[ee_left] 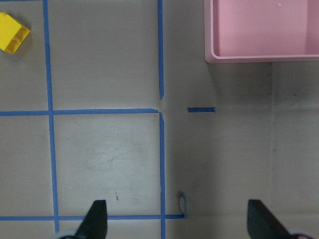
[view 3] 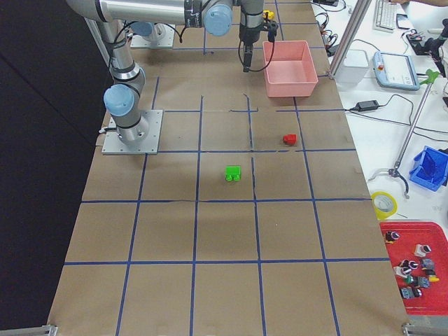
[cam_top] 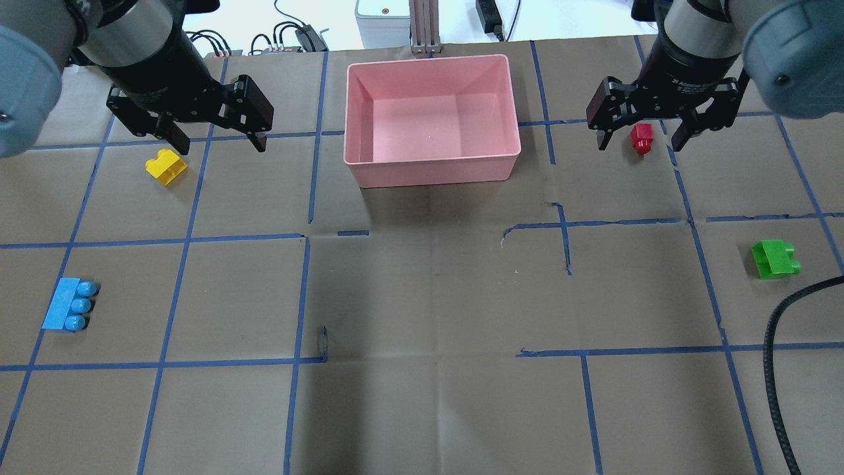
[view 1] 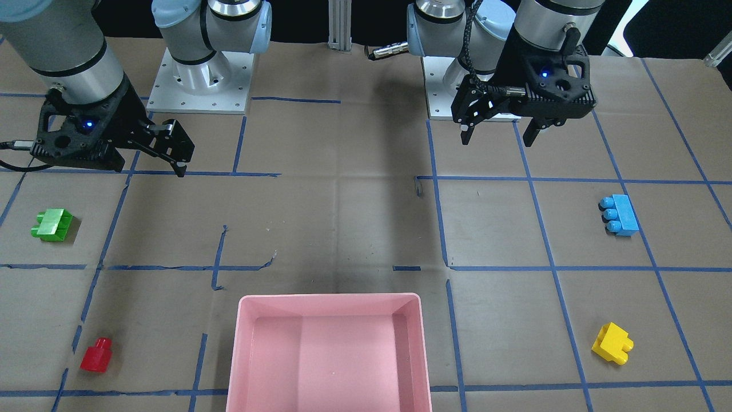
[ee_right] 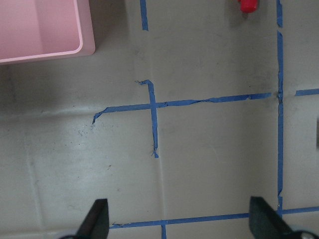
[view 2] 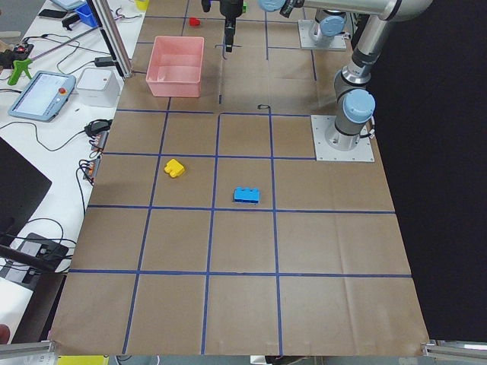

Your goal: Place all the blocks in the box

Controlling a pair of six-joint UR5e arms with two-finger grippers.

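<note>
The pink box stands empty at the far middle of the table; it also shows in the front view. The yellow block and the blue block lie on the robot's left side. The red block and the green block lie on its right side. My left gripper is open and empty, raised above the table well away from the yellow block. My right gripper is open and empty, raised; the red block shows between its fingers from above. In the front view the red block lies well away from it.
Blue tape lines grid the brown table cover. The two arm bases stand at the robot's edge. A black cable hangs at the near right. A tablet and cables lie on the side bench beyond the box.
</note>
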